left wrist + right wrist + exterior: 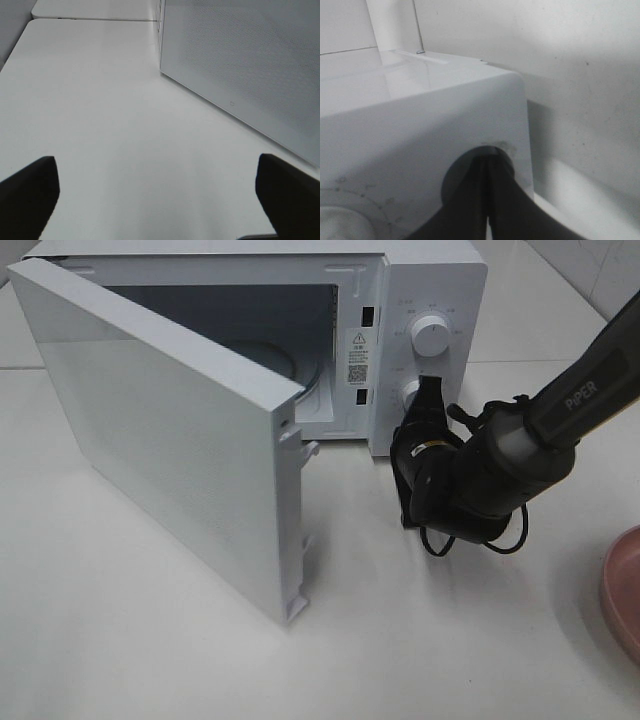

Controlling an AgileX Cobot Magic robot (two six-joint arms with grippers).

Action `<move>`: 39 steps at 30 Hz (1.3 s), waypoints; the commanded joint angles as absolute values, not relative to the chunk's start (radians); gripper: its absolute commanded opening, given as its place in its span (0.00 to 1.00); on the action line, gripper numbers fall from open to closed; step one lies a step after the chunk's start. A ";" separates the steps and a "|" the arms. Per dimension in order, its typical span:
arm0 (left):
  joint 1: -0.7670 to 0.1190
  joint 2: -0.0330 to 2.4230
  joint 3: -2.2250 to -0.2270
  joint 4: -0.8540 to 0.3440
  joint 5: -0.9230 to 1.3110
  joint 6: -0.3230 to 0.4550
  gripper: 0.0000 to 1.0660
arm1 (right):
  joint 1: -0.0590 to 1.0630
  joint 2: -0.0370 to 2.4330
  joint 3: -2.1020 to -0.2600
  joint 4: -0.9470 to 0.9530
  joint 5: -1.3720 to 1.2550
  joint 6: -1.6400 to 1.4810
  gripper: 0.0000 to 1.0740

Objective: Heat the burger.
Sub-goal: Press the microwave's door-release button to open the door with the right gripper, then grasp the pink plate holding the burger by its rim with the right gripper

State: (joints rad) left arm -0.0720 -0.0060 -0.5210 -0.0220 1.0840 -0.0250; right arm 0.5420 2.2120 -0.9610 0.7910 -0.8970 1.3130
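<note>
Plainly the right gripper [428,392] has its jaws pressed together with nothing between them, and its tips sit at the lower knob [409,392] on the control panel of the microwave [440,280], just below the upper knob [431,337]. The door [150,440] stands swung wide, so I judge a turn of the dial would do nothing useful until it is shut. The left gripper [157,187], jaws spread wide and empty, hangs well above the table [150,660] beside the door's dotted outer face and seems best placed to push it closed. When the dial's turn comes, the shut tips will need firm contact on the knob's edge, kept square to the panel so they do not slip off. As for the burger, no view shows it: it may sit in the cavity behind the door, where only part of the turntable [300,370] shows, but I cannot tell, nor describe it. Only the rim of a pink plate [625,590] shows, with nothing on that part.
</note>
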 commanded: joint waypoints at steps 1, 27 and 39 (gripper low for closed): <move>-0.071 -0.021 -0.518 -0.023 1.071 -0.024 0.94 | 0.501 2.200 -1.029 0.681 -1.090 1.321 0.00; -0.071 -0.021 -0.518 -0.023 1.071 -0.025 0.94 | 0.503 2.033 -0.852 0.651 -0.661 1.212 0.00; -0.071 -0.021 -0.518 -0.023 1.071 -0.024 0.94 | 0.503 1.877 -0.740 0.602 -0.479 0.930 0.02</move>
